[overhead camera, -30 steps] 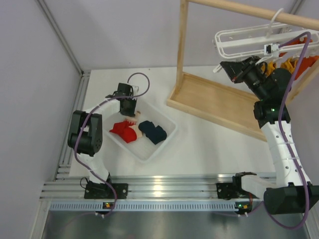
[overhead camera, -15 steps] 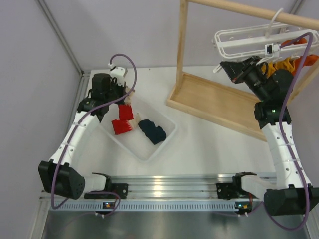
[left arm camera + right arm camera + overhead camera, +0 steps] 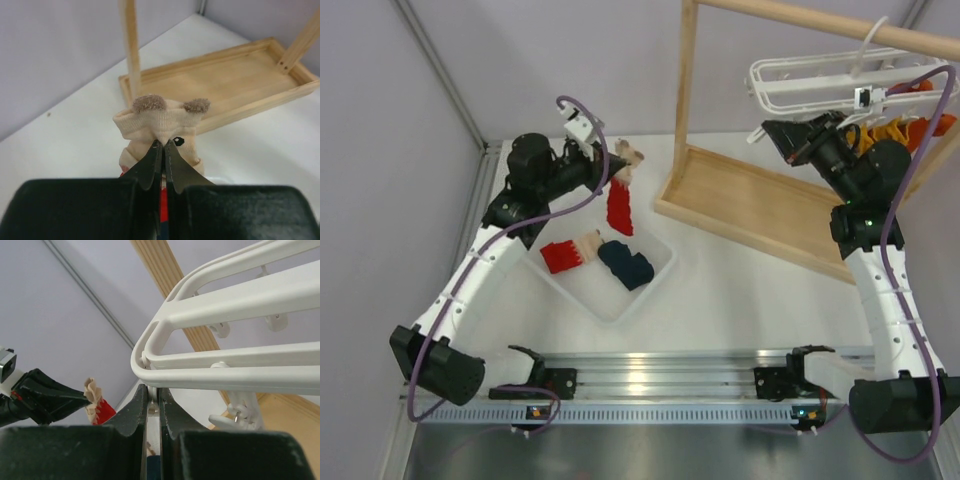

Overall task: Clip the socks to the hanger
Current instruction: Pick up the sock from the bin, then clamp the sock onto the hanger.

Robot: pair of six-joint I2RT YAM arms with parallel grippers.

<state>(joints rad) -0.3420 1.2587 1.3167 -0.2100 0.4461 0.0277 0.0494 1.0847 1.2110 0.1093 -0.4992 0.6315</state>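
Above bin, left gripper, pinching red sock by cuff, has lifted it clear toward hanger; right gripper pressed together beneath frame; clipping next.

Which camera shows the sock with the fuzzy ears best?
Left wrist: the sock shows ears and eye close up. The top view shows it small and dangling; the right wrist shows a far-off bit.

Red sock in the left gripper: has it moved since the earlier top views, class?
Yes. The left gripper has lifted the red sock from the white bin and carried it right, toward the wooden rack post.
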